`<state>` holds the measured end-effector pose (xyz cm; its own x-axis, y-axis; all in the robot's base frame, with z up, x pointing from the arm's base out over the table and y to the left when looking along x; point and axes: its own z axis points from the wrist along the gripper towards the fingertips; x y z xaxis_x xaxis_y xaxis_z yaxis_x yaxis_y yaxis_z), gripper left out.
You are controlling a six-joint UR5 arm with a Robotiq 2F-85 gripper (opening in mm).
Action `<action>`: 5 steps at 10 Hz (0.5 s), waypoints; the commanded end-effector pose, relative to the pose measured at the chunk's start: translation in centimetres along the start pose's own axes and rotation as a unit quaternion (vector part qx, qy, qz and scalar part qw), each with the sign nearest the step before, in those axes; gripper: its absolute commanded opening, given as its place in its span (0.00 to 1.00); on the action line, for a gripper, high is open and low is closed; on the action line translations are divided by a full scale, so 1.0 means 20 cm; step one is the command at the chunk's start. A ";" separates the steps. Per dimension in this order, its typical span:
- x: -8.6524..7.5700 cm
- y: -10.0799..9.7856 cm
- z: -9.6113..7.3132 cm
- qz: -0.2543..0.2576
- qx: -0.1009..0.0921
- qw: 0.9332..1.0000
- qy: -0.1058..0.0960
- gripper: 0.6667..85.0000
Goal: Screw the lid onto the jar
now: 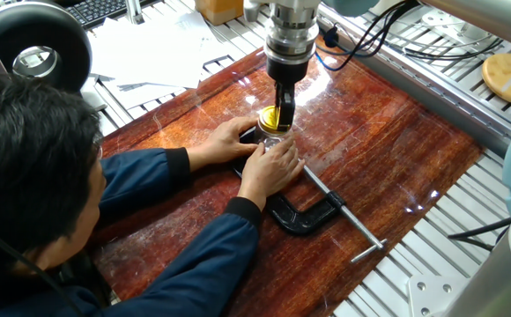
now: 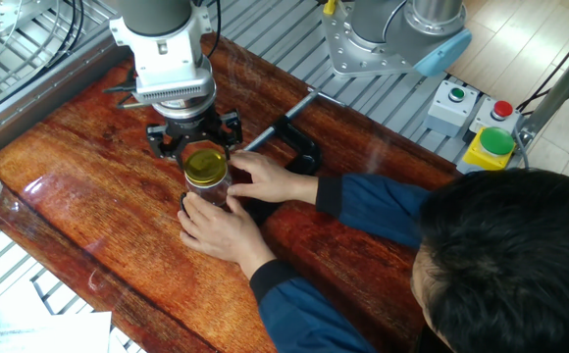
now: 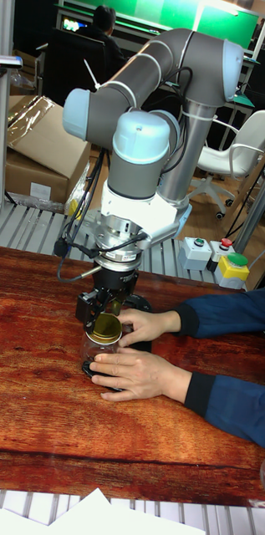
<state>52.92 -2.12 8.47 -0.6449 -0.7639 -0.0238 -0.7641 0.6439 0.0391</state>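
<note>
The yellow lid (image 1: pixel 271 117) (image 2: pixel 206 165) (image 3: pixel 107 328) sits on the mouth of the clear glass jar (image 1: pixel 273 138) (image 2: pixel 209 191) (image 3: pixel 93 349), a little tilted in the tall view. A person's two hands (image 2: pixel 228 227) hold the jar on the red wooden table (image 2: pixel 78 186). My gripper (image 1: pixel 282 109) (image 2: pixel 196 145) (image 3: pixel 112 309) hangs directly over the lid, open. Its black fingers are spread to either side just above the cap. The hands hide most of the jar's body.
A black C-clamp (image 1: pixel 304 214) (image 2: pixel 300 149) lies beside the hands. The person's head and blue sleeves (image 1: pixel 150 202) fill the near side. A tan wooden disc (image 1: pixel 509 77) rests off the table, and button boxes (image 2: pixel 489 145) stand on the metal frame.
</note>
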 end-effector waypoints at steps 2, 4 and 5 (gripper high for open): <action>-0.03 0.00 0.00 0.001 0.001 1.000 -0.008 0.84; -0.04 0.01 0.01 0.005 -0.003 1.000 -0.009 0.84; -0.04 0.01 0.01 0.005 -0.002 1.000 -0.010 0.84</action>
<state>53.10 -1.77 8.28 -0.6462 -0.7626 -0.0290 -0.7631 0.6452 0.0373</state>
